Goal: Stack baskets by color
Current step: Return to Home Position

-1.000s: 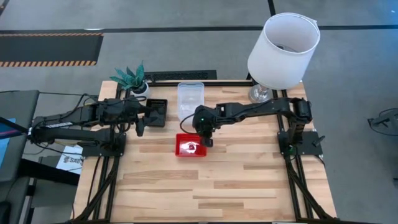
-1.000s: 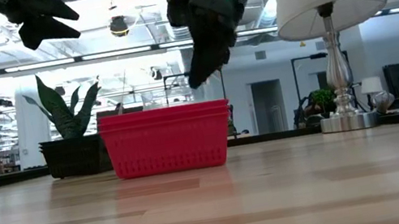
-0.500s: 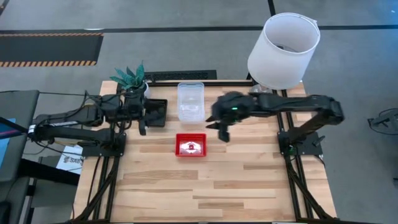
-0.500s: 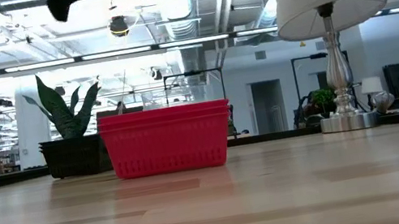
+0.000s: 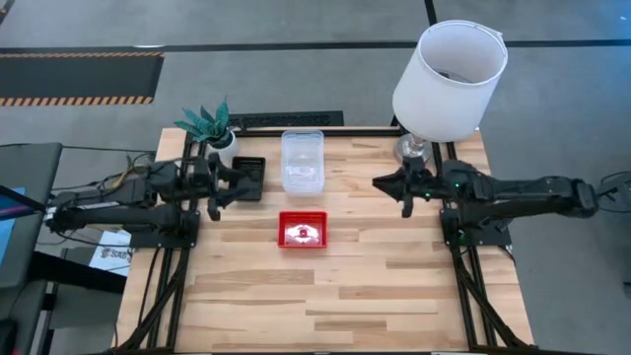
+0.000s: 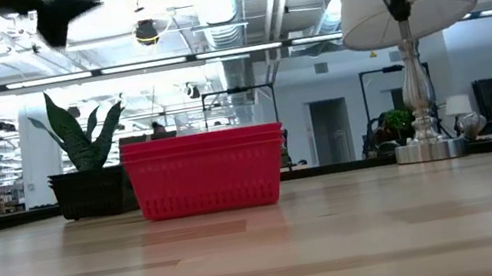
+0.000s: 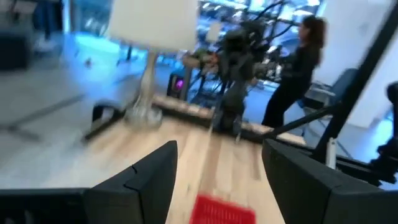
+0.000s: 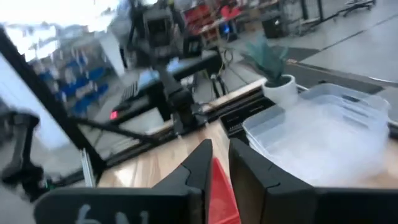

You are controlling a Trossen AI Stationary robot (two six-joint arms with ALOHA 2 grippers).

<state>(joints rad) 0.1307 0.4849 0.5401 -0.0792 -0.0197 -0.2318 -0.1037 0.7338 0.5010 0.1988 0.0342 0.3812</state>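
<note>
Stacking looks finished: red mesh baskets (image 5: 303, 231), black mesh baskets (image 5: 249, 177) and clear plastic baskets (image 5: 302, 161) each sit nested on the wooden counter (image 5: 325, 296). Best now: park both arms clear. Left end effector (image 5: 213, 192) spread apart, empty; right end effector (image 5: 404, 187) nearly together, empty.

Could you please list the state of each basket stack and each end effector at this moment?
red baskets: stacked, resting mid-table, not held.
clear baskets: nested at the far edge, untouched.
black baskets: on the table beside the left arm.
left end effector: open, empty.
right end effector: nearly shut, empty, near the lamp base.
</note>
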